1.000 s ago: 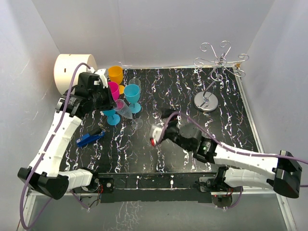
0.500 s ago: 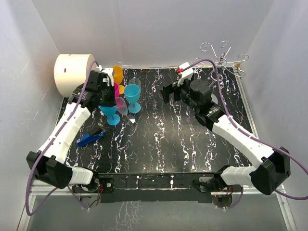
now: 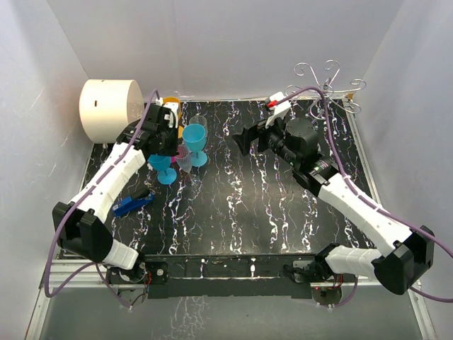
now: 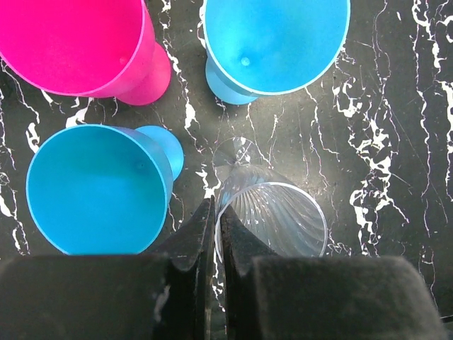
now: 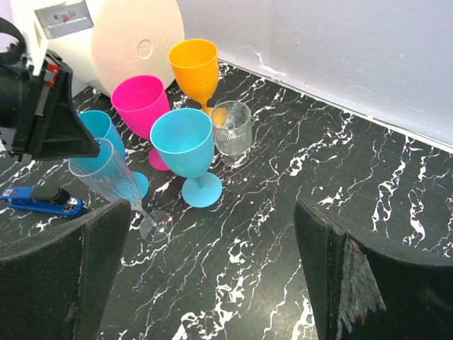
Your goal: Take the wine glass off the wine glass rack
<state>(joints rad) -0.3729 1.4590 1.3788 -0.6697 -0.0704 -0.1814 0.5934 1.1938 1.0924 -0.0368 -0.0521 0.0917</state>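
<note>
L pincer (image 4: 216, 212) shifted right, now closed, seems nipping rim of tilted wine glass (image 4: 272, 219), foot on bench (image 4: 396, 142) | R pincer (image 5: 212, 205) wide, empty | wine glass rack (image 3: 324, 88) back-right corner, well apart

Coloured goblets (image 5: 185, 142) crowd the back-left corner, hardly a gap between them. The mid-tabletop (image 3: 233, 212) lies open. The right arm (image 3: 354, 198) fronts the wine glass rack (image 3: 324, 88).

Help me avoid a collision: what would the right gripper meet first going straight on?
Most likely the nearer blue goblet, almost dead ahead of the open right gripper. Depth is unclear.
</note>
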